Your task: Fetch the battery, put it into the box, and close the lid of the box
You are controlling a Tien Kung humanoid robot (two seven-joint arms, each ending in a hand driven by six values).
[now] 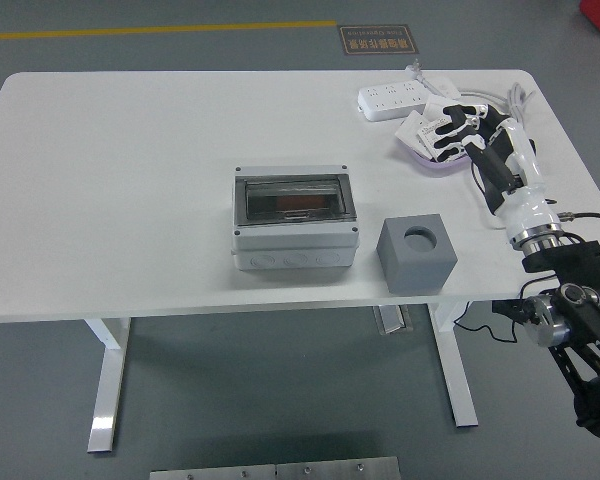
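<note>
A shallow lilac dish (435, 168) at the table's back right holds several small white packets (422, 127); I cannot tell which of them is a battery. My right hand (454, 126) hovers over the dish with its black-and-white fingers spread across the packets, and I see nothing held in it. The grey box (295, 240) stands at the table's middle, well left of the hand. Its clear lid (293, 198) lies flat over the top, with something orange-brown showing beneath it. The left arm is out of view.
A grey cube (416, 254) with a round hole in its top stands just right of the box near the front edge. A white power strip (392, 98) lies behind the dish, and its cable lies bundled near the table's back right corner.
</note>
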